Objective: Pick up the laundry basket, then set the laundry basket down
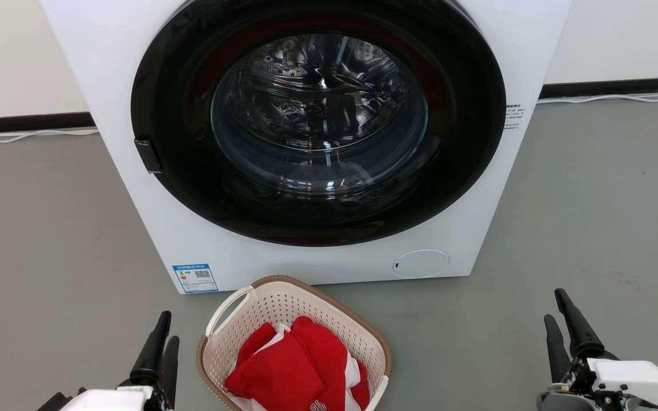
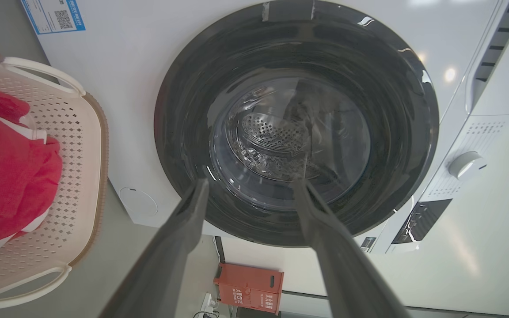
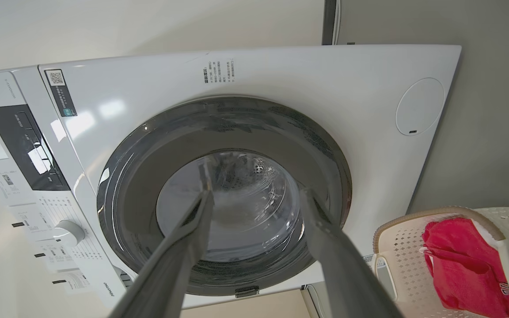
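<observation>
The laundry basket [image 1: 306, 311], cream-white and perforated with a tan rim and white loop handles, sits on the floor in front of the washer, holding red-and-white clothing [image 1: 297, 365]. It also shows at the left edge of the left wrist view as the laundry basket [image 2: 80, 145], and at the lower right of the right wrist view as the laundry basket [image 3: 407, 265]. My left gripper [image 1: 162, 331] is open, raised and to the left of the basket, apart from it. My right gripper [image 1: 557, 311] is open, well to the basket's right. Both hold nothing.
A white front-loading washer [image 1: 489, 68] with a closed dark round door [image 1: 317, 120] stands right behind the basket. Grey floor [image 1: 592, 200] lies on both sides. A wall with a dark baseboard and white cables runs behind. A small red box [image 2: 248, 287] stands further off.
</observation>
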Motion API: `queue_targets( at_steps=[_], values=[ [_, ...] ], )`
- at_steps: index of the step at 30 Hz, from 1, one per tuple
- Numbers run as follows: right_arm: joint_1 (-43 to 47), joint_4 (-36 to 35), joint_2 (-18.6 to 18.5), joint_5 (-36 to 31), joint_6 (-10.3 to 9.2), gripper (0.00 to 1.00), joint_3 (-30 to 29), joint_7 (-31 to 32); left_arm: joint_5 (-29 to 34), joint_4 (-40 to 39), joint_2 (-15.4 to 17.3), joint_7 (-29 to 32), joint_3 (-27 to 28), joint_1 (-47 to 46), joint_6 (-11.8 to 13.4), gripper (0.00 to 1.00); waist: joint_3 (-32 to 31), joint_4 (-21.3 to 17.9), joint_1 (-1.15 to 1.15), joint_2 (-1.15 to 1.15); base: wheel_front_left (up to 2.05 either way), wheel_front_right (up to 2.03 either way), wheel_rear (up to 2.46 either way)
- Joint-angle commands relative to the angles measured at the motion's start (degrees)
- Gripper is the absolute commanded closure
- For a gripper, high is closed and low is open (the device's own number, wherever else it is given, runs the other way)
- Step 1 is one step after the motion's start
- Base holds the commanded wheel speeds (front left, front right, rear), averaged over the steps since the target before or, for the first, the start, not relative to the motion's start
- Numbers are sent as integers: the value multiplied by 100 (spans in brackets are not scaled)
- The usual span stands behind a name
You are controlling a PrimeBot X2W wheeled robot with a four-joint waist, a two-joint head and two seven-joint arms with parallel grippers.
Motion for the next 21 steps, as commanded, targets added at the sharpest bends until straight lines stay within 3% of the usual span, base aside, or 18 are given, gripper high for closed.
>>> queue_targets(
  at_steps=[1, 5, 21],
  values=[
    [-197, -199, -41, -39, 6, 0, 49, -60, -4, -193, 28, -39, -19, -212, -8, 0, -3, -1, 11, 0, 0, 0, 0],
    [-205, -250, -61, -77, 7, 0, 130, -127, 20, -238, 32, -108, -52, -229, -10, 0, 10, -4, -1, 0, 0, 0, 0],
    [-296, -462, -203, -595, 13, 0, 520, -442, 720, -498, 47, -400, -155, -318, -16, 0, 22, -26, -2, 0, 0, 0, 0]
  ],
)
